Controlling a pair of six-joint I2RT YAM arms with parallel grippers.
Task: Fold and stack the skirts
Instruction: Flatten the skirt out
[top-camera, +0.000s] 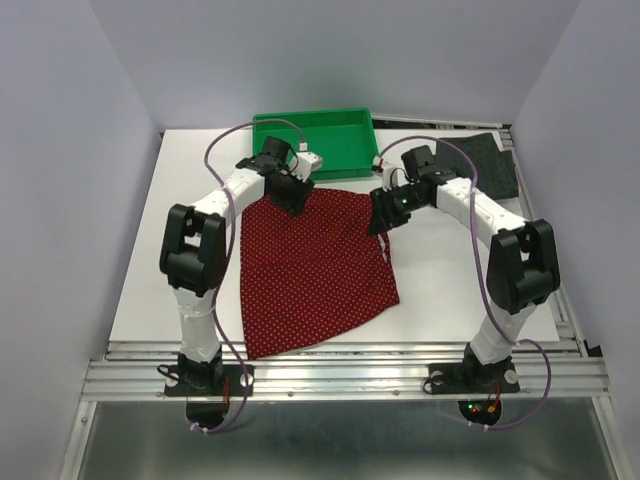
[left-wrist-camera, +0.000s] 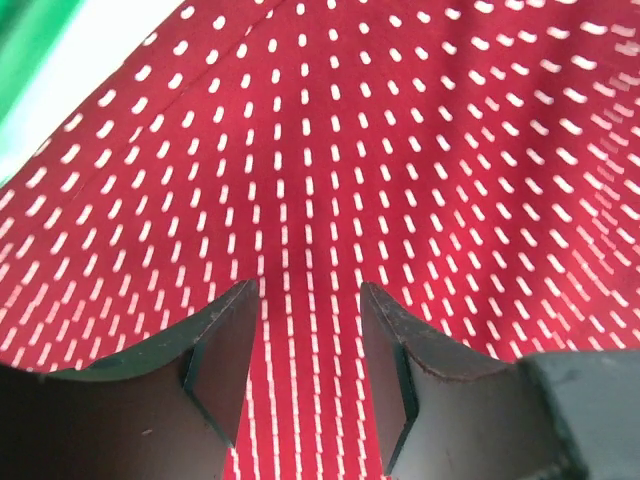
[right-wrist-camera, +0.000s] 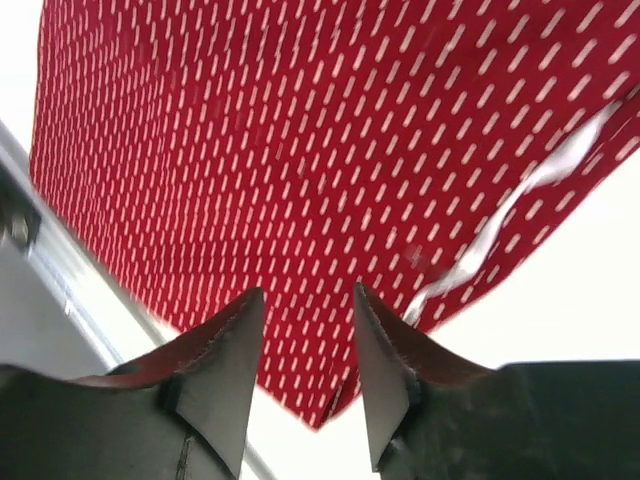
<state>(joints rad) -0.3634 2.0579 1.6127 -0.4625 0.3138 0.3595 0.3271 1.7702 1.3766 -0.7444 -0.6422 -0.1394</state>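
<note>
red dotted skirt spread flat, both claws apart over its far corners

the dark red skirt (top-camera: 315, 270) with tiny white dots lies opened out on the white table (top-camera: 440, 290), roughly in the middle between the two arms. its narrow end is toward the far side and its wide hem fans toward the near edge. the cloth looks mostly flat, with a slight fold along its right side.

the left gripper (top-camera: 290, 192) sits over the skirt's far-left corner, just near the green tray (top-camera: 330, 140). in the left wrist view its fingers (left-wrist-camera: 225, 350) stand apart, and dotted cloth shows through the gap between them – nothing is pinched.

the right gripper (top-camera: 382, 215) sits at the skirt's far-right corner. in the right wrist view its jaws are also apart and hold nothing, with the skirt's edge and a strip of white lining or trim beyond them and bare table beside the cloth.

the charcoal-grey skirt (top-camera: 490, 165) lies folded in the far-right corner of the table – well apart from the red one
</note>
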